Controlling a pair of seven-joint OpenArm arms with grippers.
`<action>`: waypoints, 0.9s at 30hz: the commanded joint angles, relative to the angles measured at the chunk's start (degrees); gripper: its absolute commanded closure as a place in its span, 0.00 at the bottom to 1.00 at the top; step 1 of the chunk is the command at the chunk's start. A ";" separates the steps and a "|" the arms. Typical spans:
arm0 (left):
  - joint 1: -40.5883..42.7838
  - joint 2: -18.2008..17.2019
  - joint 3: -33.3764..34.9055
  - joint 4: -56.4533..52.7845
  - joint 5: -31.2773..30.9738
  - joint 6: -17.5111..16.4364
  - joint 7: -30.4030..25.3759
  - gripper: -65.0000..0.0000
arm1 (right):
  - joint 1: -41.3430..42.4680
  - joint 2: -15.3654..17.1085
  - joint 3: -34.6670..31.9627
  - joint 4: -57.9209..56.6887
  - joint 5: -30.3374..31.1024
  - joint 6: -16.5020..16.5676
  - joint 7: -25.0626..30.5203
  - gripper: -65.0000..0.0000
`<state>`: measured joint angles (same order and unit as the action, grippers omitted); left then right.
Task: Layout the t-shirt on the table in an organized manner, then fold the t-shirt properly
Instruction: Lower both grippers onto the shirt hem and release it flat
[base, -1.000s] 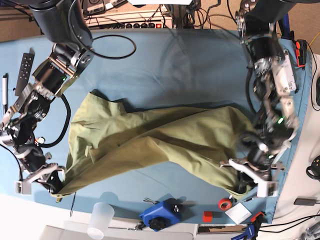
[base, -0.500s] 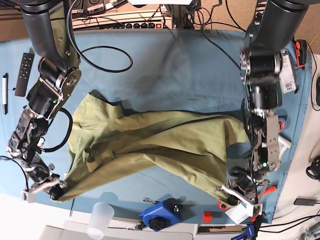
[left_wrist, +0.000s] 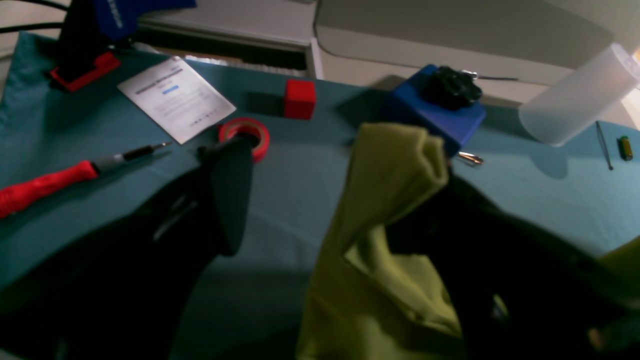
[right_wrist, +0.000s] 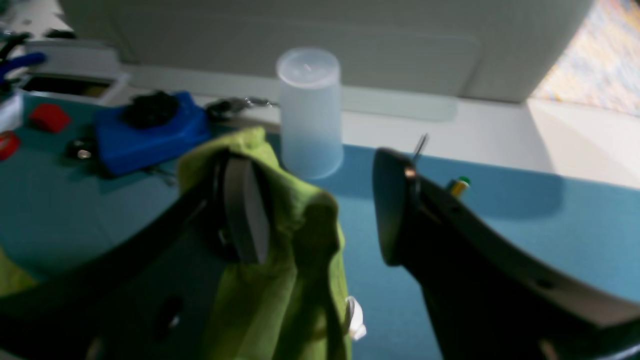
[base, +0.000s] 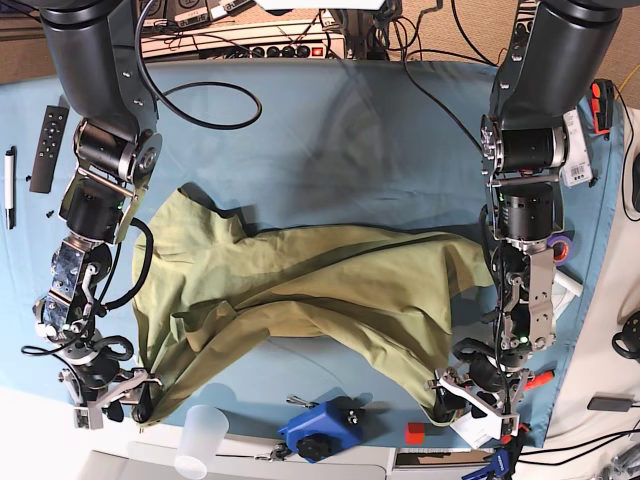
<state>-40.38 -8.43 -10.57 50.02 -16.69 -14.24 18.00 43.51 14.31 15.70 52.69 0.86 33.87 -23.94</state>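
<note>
1. The t-shirt (base: 300, 300) got dragged toward the near edge of the surface (base: 340, 130) compared with a second ago. Both arms have stretched down to that edge, and both tools, which were clamped on the cloth before, now stand spread.
2. The left tool (left_wrist: 320, 165) has its fingers wide apart, and a bunched corner of the shirt (left_wrist: 390, 200) is draped against one finger, not pinched.
3. Same story on the other side: the right tool (right_wrist: 315, 200) is spread, with a fold of green cloth (right_wrist: 280, 250) hanging over one finger (right_wrist: 240, 210) and the other finger clear of it.
4. In the base view the left tool (base: 478, 388) sits at the shirt's near corner on that view's right, and the right tool (base: 105, 392) at the corner on its left.
5. The shirt itself is olive-green, still rumpled, lying in a wide band across the middle with long diagonal creases and the near edge folded over.
6. Nearby along the near edge: a blue box (base: 322, 428), a frosted cup (base: 200, 440), a red cube (base: 415, 433) and a red tape roll (left_wrist: 245, 137).
</note>
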 joint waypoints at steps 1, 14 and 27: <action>-2.34 -0.33 -0.07 1.14 -0.39 -0.24 -1.31 0.38 | 2.36 0.79 0.17 0.92 1.01 -0.46 1.66 0.51; -1.97 -0.31 -0.07 1.14 -0.37 3.54 7.50 0.44 | 2.82 0.81 0.11 0.92 3.21 -2.62 -10.21 0.51; -1.95 -1.01 -0.11 4.09 -1.68 0.15 20.65 0.52 | 1.81 1.53 0.15 1.73 10.95 -0.04 -19.02 0.51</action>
<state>-40.01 -8.93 -10.59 52.80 -17.85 -13.80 40.27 43.22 14.96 15.73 53.08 11.14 33.65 -44.31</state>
